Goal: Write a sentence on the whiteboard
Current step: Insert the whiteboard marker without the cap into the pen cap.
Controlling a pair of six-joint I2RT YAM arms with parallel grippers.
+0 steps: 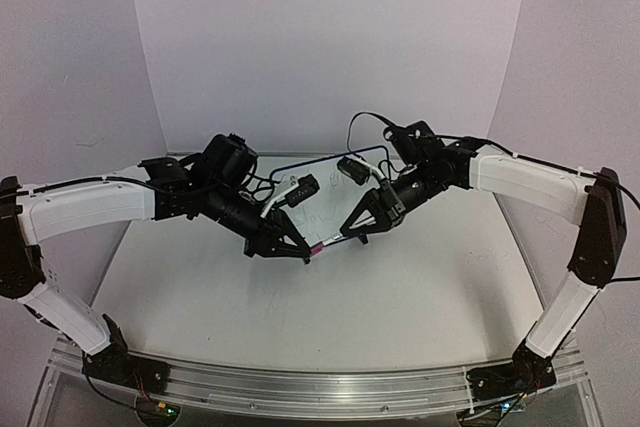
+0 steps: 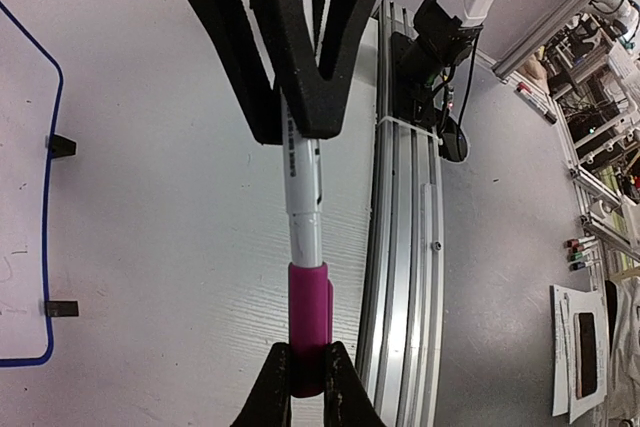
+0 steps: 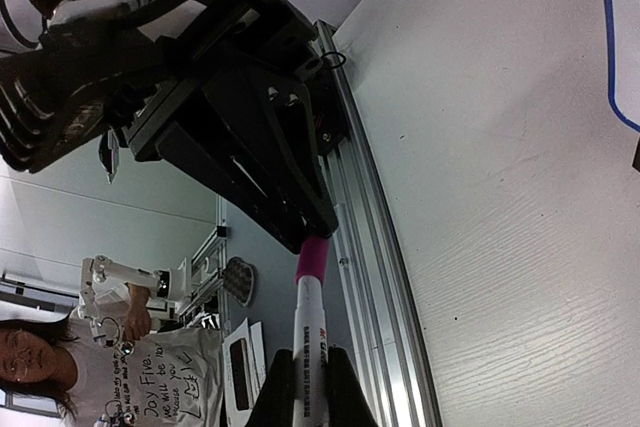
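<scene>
While the whiteboard (image 1: 322, 155) lies just beyond them, left jaws clamp pink cap (image 2: 308, 317), right jaws clamp marker (image 3: 308, 339)

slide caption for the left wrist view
Left fingers clamp the marker's magenta cap; right fingers hold its white barrel.

One whiteboard (image 1: 322, 169), one marker (image 1: 331, 241), two hands (image 1: 306, 254) (image 1: 352, 235).

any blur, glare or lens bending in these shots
Top external: soft, evenly lit, nothing legible on the whiteboard. Left wrist: marker sharp, aluminium rail bowed by the wide lens. Right wrist: marker print crisp, left gripper a dark shape against the bright table.
</scene>
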